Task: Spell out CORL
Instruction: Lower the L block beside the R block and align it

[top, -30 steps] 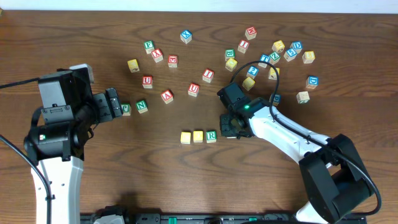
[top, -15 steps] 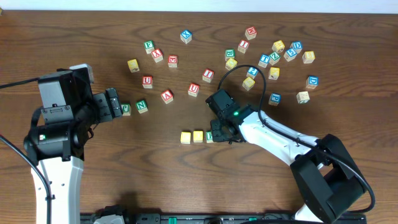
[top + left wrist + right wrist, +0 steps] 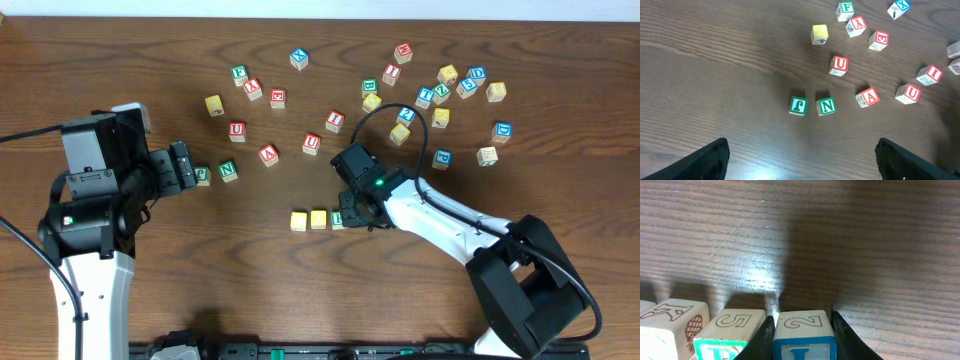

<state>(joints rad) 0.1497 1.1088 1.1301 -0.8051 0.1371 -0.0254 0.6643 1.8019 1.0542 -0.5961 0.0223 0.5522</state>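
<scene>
Two yellow-topped cubes (image 3: 298, 220) (image 3: 319, 219) stand side by side at the table's front middle. Only the left edge of the green R cube (image 3: 337, 218) shows to their right; the rest is under my right gripper (image 3: 353, 212). In the right wrist view that gripper (image 3: 803, 326) is shut on the blue L cube (image 3: 802, 335), which sits directly right of the green R cube (image 3: 722, 342), one finger between them. The L cube is hidden in the overhead view. My left gripper (image 3: 190, 165) (image 3: 802, 167) hangs open and empty at the left.
Green-lettered cubes (image 3: 798, 105) (image 3: 826, 106) lie just ahead of my left gripper. Several red-lettered cubes (image 3: 268, 154) are scattered across the middle back. A cluster of blue, yellow and green cubes (image 3: 440, 95) fills the back right. The right arm's cable (image 3: 385, 110) loops over them.
My right gripper has carried the L cube left, up against the right side of the R cube, and now covers most of it from above. The left arm has stayed still.
</scene>
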